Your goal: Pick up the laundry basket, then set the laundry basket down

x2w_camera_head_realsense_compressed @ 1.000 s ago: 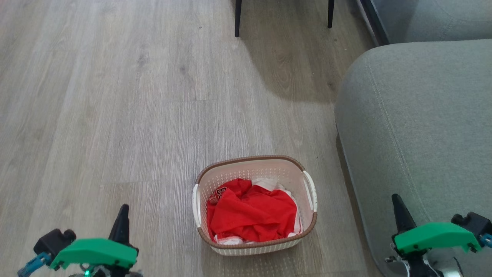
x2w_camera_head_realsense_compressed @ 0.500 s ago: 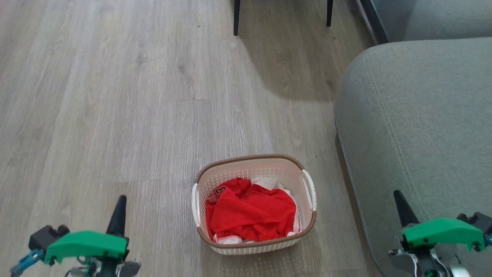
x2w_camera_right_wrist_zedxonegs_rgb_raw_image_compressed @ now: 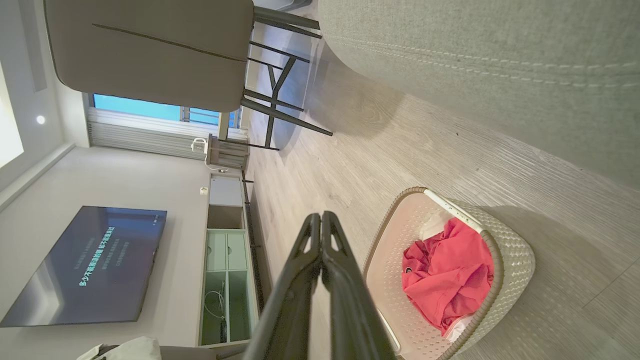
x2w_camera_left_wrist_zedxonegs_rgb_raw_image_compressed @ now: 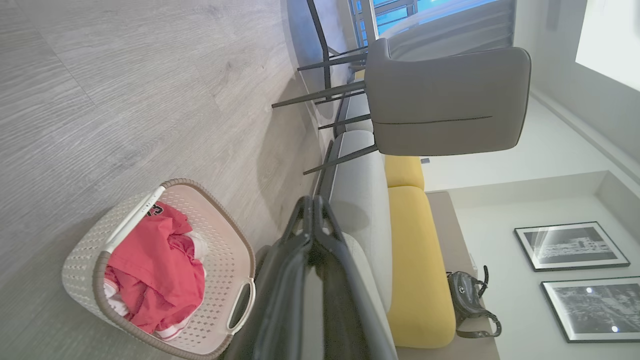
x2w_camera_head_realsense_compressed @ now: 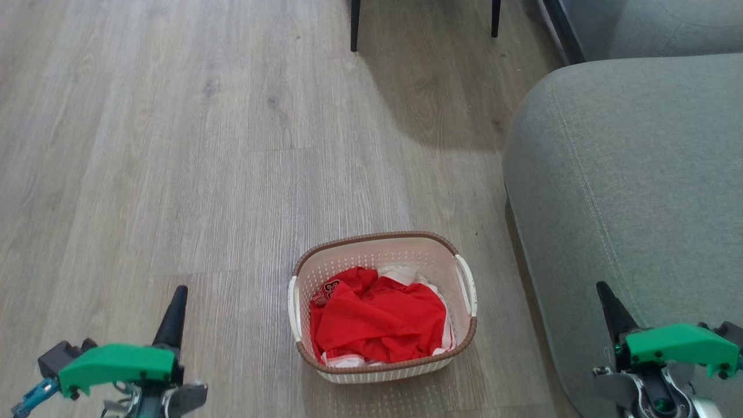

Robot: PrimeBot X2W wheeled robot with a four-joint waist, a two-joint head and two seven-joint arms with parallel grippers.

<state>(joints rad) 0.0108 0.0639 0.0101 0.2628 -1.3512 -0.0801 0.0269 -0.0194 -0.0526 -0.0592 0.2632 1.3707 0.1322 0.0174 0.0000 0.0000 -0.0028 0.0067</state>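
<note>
Clothes [x2w_camera_head_realsense_compressed: 377,319], red ones, lie heaped in the basket [x2w_camera_head_realsense_compressed: 377,236], which stands on the floor [x2w_camera_head_realsense_compressed: 174,145] just left of the sofa [x2w_camera_head_realsense_compressed: 627,174]. Left gripper [x2w_camera_head_realsense_compressed: 179,295] hangs near its left side and right gripper [x2w_camera_head_realsense_compressed: 603,291] over the sofa's edge, both clenched on nothing.

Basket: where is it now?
Head view, lower centre: basket on the floor, between left gripper and right gripper, beside the grey sofa.
</note>
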